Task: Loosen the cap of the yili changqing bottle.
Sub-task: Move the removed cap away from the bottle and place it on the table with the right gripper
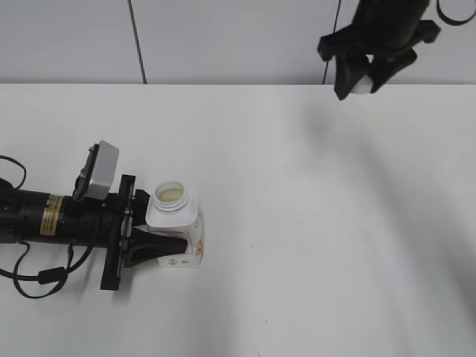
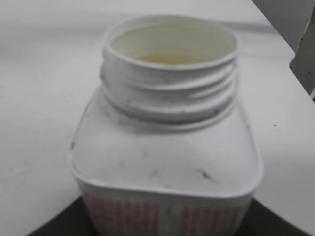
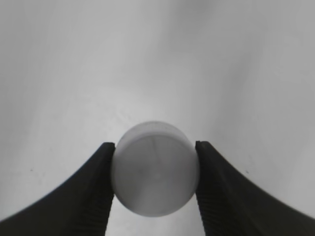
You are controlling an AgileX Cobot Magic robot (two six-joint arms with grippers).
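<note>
The yili changqing bottle [image 1: 177,223] stands upright on the white table at the left, its wide threaded neck open and uncapped; it fills the left wrist view [image 2: 167,147]. My left gripper [image 1: 160,242] is shut on the bottle's body from the left side. My right gripper [image 1: 361,82] is high up at the back right, far from the bottle, and is shut on the cap [image 1: 362,84]. In the right wrist view the round white cap [image 3: 155,169] sits pinched between the two black fingers.
The white table [image 1: 320,238] stretches bare to the right and front of the bottle. A grey wall [image 1: 223,37] with a dark vertical seam runs behind the table's back edge. A black cable [image 1: 37,279] loops under the left arm.
</note>
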